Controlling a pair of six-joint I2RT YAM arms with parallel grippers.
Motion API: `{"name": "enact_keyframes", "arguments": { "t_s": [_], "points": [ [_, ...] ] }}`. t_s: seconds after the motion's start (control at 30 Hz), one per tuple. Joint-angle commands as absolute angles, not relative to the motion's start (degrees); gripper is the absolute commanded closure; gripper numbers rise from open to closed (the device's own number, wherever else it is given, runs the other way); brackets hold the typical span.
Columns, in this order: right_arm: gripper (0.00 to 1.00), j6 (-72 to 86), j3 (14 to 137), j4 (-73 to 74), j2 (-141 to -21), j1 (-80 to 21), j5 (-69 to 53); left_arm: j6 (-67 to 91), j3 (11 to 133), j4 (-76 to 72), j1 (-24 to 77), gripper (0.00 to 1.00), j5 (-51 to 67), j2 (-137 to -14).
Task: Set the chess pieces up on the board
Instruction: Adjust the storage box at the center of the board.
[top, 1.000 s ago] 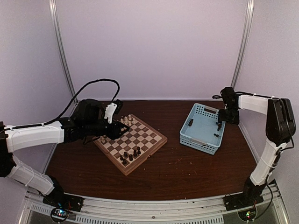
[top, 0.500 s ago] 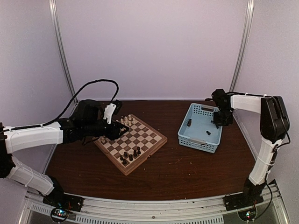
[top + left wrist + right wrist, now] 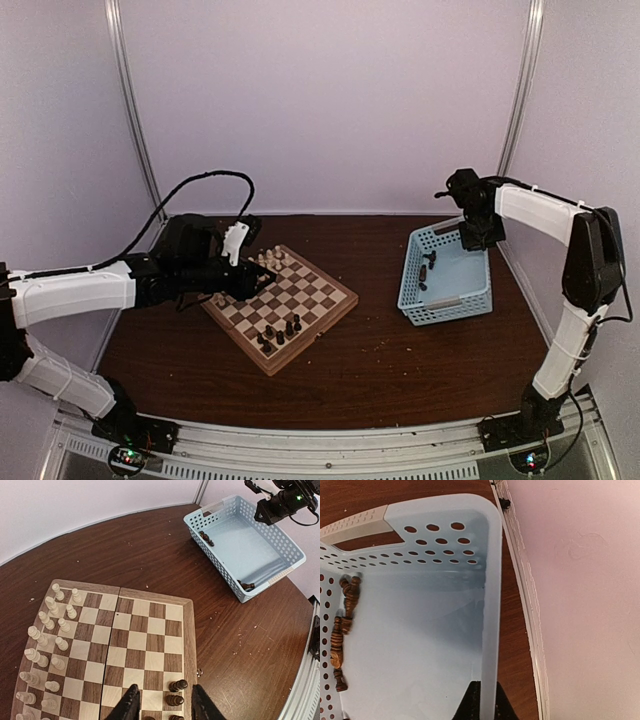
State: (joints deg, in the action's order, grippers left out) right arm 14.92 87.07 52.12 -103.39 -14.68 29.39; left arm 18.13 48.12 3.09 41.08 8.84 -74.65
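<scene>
The board (image 3: 312, 292) lies left of centre, with cream chess pieces (image 3: 268, 258) in rows along its far edge and a few dark ones (image 3: 280, 332) near its front corner. My left gripper (image 3: 262, 283) hovers over the board, open. In the left wrist view its fingers (image 3: 131, 704) straddle two dark pieces (image 3: 176, 692) at the board's (image 3: 135, 640) edge without touching them; the cream pieces (image 3: 50, 630) fill the left. My right gripper (image 3: 484, 702) is shut on the right wall of the light blue basket (image 3: 490, 605). Several dark pieces (image 3: 342, 625) lie inside against its left wall.
The basket (image 3: 445, 312) sits at the right of the brown table, close to the right wall rail (image 3: 525, 595). A black cable (image 3: 200, 180) loops above the left arm. Crumbs speckle the tabletop (image 3: 240, 645) between board and basket.
My right gripper closed on the basket's wall and swung the basket round toward the right; the dark pieces inside slid to its left side. The left arm stayed still.
</scene>
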Motion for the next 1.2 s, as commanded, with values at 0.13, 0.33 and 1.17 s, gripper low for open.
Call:
{"name": "enact_keyframes", "arguments": {
  "t_s": [0.13, 0.33, 1.17],
  "points": [
    [0.81, 16.27, 80.36, 44.84, -101.9, -14.2, 22.64, 18.76, 48.99, 1.16, 41.31, 0.65, 9.5, -75.37],
    [0.56, 17.91, 70.59, 37.64, -98.0, -13.69, 22.37, 18.21, 48.48, 2.46, 41.31, 0.64, 8.18, -74.01],
    [0.64, 26.58, 70.02, 12.41, -103.97, -19.38, -1.63, 18.02, 50.22, 2.31, 41.31, 0.64, 8.54, -75.36]
  ]
}}
